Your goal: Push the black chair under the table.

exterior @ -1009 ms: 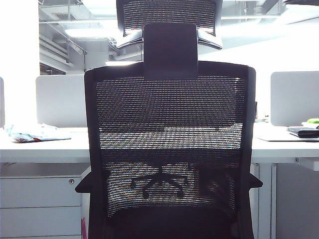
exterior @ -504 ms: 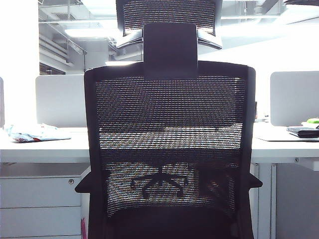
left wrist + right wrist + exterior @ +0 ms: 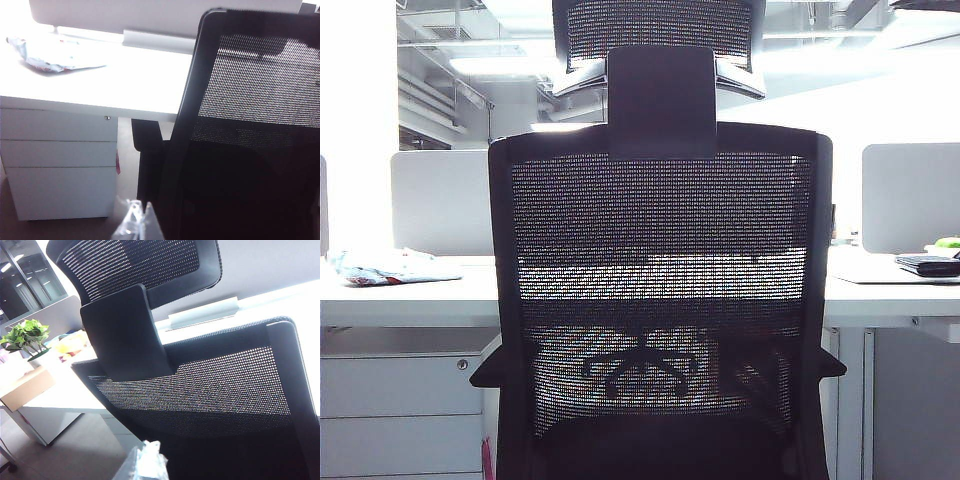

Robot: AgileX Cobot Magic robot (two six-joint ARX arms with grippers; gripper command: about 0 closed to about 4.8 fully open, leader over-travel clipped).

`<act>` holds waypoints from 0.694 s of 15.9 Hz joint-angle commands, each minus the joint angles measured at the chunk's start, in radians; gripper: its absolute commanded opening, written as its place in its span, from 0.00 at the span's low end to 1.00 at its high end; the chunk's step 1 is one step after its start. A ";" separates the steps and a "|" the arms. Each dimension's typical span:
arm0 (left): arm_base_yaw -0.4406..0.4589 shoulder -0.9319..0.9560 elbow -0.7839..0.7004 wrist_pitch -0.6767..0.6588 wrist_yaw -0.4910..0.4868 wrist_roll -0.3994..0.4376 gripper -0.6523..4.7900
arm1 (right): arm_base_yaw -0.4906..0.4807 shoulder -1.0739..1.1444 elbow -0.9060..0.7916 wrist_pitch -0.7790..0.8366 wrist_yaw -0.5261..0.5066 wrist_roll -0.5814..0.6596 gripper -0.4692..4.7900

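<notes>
The black chair [image 3: 660, 250] fills the exterior view, its mesh back toward the camera and its headrest [image 3: 660, 25] on a black bracket [image 3: 662, 100] above. Through the mesh I see the white table [image 3: 400, 295], with a drawer cabinet [image 3: 400, 400] under it at the left. Neither gripper shows in the exterior view. In the left wrist view my left gripper [image 3: 138, 220] is shut, low beside the edge of the backrest [image 3: 250, 125], near the cabinet [image 3: 55, 160]. In the right wrist view my right gripper [image 3: 150, 460] is shut just behind the backrest [image 3: 200, 385].
Grey-white divider panels [image 3: 440, 200] [image 3: 910, 195] stand along the table's far side. A crumpled packet [image 3: 390, 267] lies on the left of the tabletop and a dark flat item [image 3: 928, 264] on the right. A potted plant [image 3: 27, 337] and a cardboard box [image 3: 25, 387] sit on a nearby desk.
</notes>
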 commanded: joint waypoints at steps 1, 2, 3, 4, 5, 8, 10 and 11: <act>-0.001 0.001 0.000 0.014 -0.003 0.001 0.11 | 0.001 0.000 0.004 -0.007 -0.002 -0.003 0.08; -0.001 0.001 0.000 0.014 -0.003 0.000 0.11 | 0.001 -0.001 0.004 -0.006 -0.002 -0.003 0.08; -0.001 0.001 0.000 0.014 -0.004 -0.001 0.11 | 0.001 0.000 0.004 -0.005 -0.002 -0.003 0.08; -0.001 0.001 0.000 0.014 -0.004 -0.002 0.11 | 0.001 0.000 0.004 -0.006 -0.002 -0.003 0.08; 0.000 0.001 0.000 0.015 -0.021 -0.005 0.11 | 0.001 -0.001 0.004 -0.005 -0.002 -0.003 0.08; 0.000 0.001 0.000 0.019 -0.076 -0.026 0.11 | 0.001 -0.001 0.004 -0.005 -0.002 -0.003 0.08; 0.000 0.001 0.000 0.020 -0.080 -0.018 0.11 | 0.001 -0.001 0.004 -0.005 -0.002 -0.003 0.08; 0.000 0.001 0.000 0.020 -0.079 -0.018 0.11 | 0.001 -0.001 0.004 -0.005 -0.002 -0.003 0.08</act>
